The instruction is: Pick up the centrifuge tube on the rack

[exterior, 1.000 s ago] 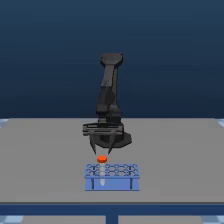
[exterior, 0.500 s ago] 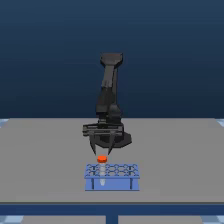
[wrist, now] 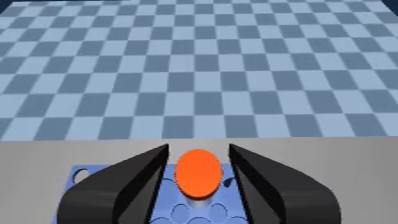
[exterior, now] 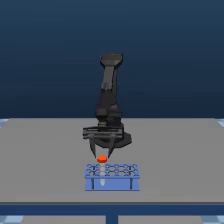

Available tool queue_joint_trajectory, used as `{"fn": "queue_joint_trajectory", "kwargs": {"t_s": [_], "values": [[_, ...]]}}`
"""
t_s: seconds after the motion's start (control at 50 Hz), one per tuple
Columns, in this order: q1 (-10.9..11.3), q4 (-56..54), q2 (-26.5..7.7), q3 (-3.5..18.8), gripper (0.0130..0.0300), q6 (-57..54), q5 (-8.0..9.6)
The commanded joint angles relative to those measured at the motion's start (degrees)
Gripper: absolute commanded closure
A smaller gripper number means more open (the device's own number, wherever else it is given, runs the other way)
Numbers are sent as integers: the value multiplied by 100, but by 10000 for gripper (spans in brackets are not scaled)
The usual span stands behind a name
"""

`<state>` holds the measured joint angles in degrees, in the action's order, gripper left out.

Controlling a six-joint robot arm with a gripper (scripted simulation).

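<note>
- Grey flat table (exterior: 45, 150) lay bare on every side of the small blue rectangular rack (exterior: 111, 183).
- Slim tube's round orange-red cap (wrist: 197, 173) stood between the black gripper's (exterior: 102, 154) two dark fingers (wrist: 258, 181), a narrow gap on each side.
- Rack's other round holes stood unoccupied beside the tube.

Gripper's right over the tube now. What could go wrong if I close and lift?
The gripper fingers straddle only the orange cap of the tube, so a shallow grip might slip off. The fingers also hang close above the blue rack; going lower could bump it, and an angled lift might drag it.
</note>
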<state>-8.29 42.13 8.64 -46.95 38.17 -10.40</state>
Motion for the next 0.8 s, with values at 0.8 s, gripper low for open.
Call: {"fn": "queue_joint_trajectory", "kwargs": {"t_s": [0.8], "values": [[0, -1417, -364, -201, 130, -1523, -503]]}}
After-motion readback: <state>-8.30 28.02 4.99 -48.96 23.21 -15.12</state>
